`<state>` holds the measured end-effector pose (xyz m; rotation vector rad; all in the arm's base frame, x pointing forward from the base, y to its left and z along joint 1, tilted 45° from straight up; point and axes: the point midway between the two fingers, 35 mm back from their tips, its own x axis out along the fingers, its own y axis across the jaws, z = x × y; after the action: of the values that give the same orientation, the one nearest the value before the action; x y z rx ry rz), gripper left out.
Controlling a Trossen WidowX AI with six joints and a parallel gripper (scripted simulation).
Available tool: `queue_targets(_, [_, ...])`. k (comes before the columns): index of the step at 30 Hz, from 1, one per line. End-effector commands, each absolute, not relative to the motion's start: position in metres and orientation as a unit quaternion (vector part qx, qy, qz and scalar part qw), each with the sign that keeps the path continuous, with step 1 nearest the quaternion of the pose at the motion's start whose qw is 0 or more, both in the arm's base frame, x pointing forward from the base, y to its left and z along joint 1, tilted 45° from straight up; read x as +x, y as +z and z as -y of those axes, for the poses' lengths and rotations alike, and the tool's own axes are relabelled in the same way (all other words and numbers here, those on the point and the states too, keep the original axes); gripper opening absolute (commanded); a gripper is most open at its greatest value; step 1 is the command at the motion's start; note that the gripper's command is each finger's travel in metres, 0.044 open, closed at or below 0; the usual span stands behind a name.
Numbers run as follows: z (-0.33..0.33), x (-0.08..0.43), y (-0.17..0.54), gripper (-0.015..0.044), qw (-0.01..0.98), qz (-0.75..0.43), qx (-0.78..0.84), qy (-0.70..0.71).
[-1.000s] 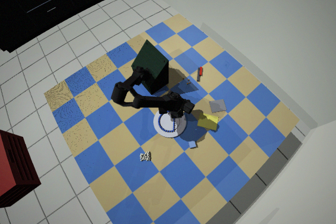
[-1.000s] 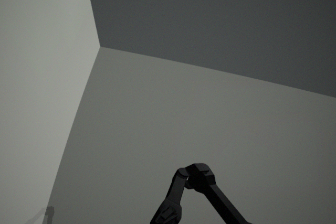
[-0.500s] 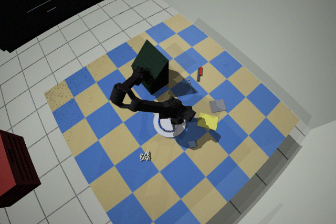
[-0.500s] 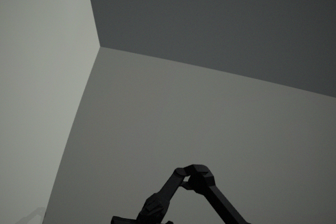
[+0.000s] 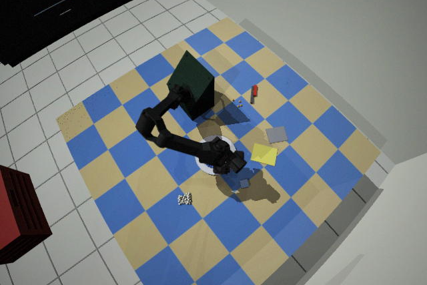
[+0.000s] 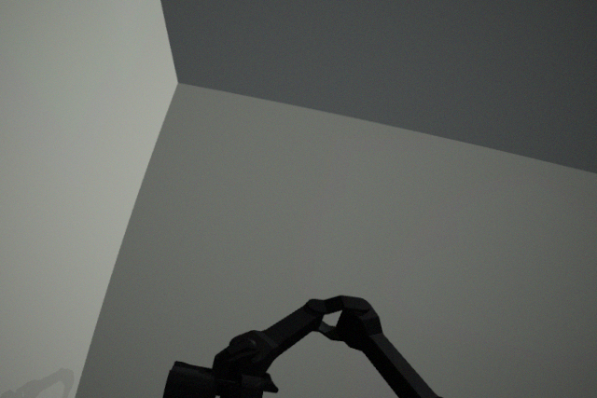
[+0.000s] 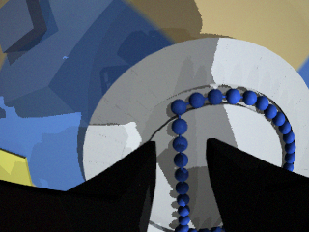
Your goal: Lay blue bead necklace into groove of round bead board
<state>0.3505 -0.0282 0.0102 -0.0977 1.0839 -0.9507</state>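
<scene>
The round white bead board (image 5: 201,167) (image 7: 108,108) lies on the mat, mostly under the arm in the top view. The blue bead necklace (image 5: 209,165) (image 7: 233,97) lies on it. In the wrist view, beads follow the groove across the top and down the right. Another strand runs nearly straight down across the inner disc, off the groove's left curve. My gripper (image 7: 181,149) is partly open, its fingers on either side of this straight strand with gaps on both sides. Its fingers hide part of the board. The exterior view shows only the arm.
A yellow sheet (image 5: 263,154) (image 7: 14,166), a grey square (image 5: 276,134) and a small blue-grey block (image 5: 244,183) lie near the board. White beads (image 5: 185,199) lie apart from it. A dark green box (image 5: 193,81) and a red-and-grey item (image 5: 255,90) are farther back.
</scene>
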Motion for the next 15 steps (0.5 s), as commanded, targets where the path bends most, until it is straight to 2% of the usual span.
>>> queue_targets(1, [0.028, 0.350, 0.010, 0.0120, 0.750, -0.496, -0.045, -0.435])
queue_targets(15, [0.041, 0.353, -0.003, 0.0120, 0.750, -0.496, -0.047, -0.435])
